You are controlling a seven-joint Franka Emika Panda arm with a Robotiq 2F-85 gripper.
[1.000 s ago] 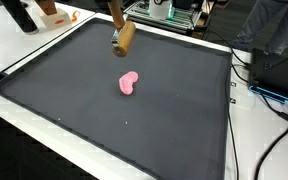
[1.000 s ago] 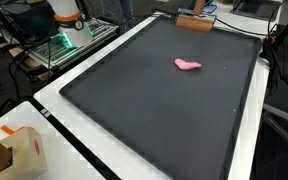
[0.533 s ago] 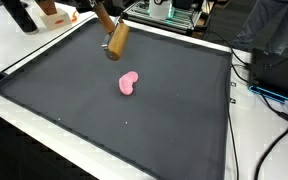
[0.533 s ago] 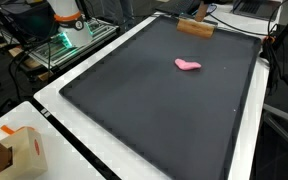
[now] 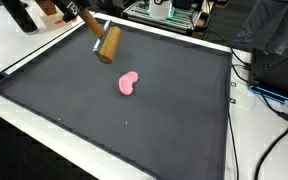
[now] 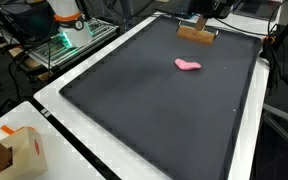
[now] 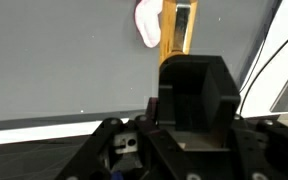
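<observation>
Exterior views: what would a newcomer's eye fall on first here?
A small pink object lies alone near the middle of the wide black mat. Near one edge of the mat, the gripper holds a wooden tool with a thick, mallet-like head.

In an exterior view the camera stands high off the mat's (image 5: 164, 120) near edge and looks slantwise down across it, with the pink piece (image 5: 129, 83) mid-frame and the tool (image 5: 108, 44) at upper left. In an exterior view from another side, set farther back, the mat (image 6: 144, 100) runs toward the upper right, where the piece (image 6: 188, 65) and tool (image 6: 193, 33) appear. The wrist view looks steeply down on the mat (image 7: 64, 60), with the piece (image 7: 147, 22) and tool (image 7: 176, 30) at its top edge.
</observation>
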